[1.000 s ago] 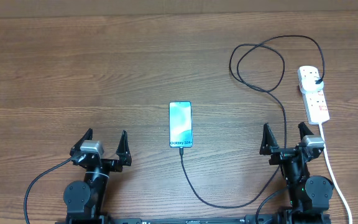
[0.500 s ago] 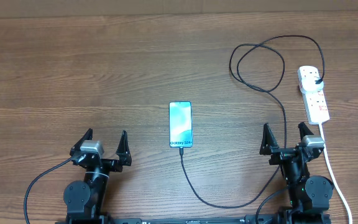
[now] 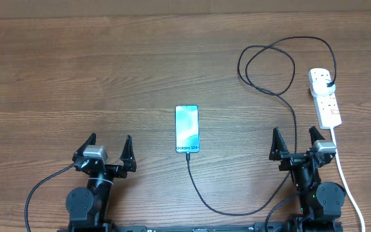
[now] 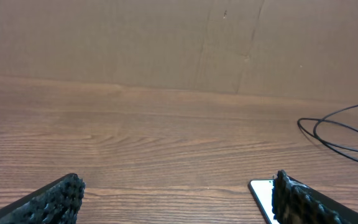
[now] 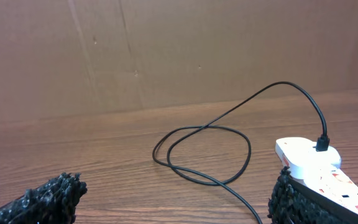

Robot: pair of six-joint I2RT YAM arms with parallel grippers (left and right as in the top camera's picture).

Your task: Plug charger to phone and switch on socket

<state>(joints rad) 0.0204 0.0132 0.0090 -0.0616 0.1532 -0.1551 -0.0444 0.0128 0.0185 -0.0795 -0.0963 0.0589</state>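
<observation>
The phone (image 3: 187, 129) lies flat mid-table, cyan screen up; its corner shows in the left wrist view (image 4: 263, 194). The black charger cable (image 3: 266, 61) runs from the phone's near end, loops along the table's front, goes up the right side, coils, and its plug sits in the socket (image 3: 325, 96), a white power strip at the far right. The cable (image 5: 210, 146) and strip (image 5: 312, 158) also show in the right wrist view. My left gripper (image 3: 109, 147) is open and empty, left of the phone. My right gripper (image 3: 295, 140) is open and empty, near the strip's near end.
The strip's thick white cord (image 3: 345, 177) runs toward the front right edge beside my right arm. A brown cardboard wall (image 4: 166, 43) stands along the back of the wooden table (image 3: 76, 77).
</observation>
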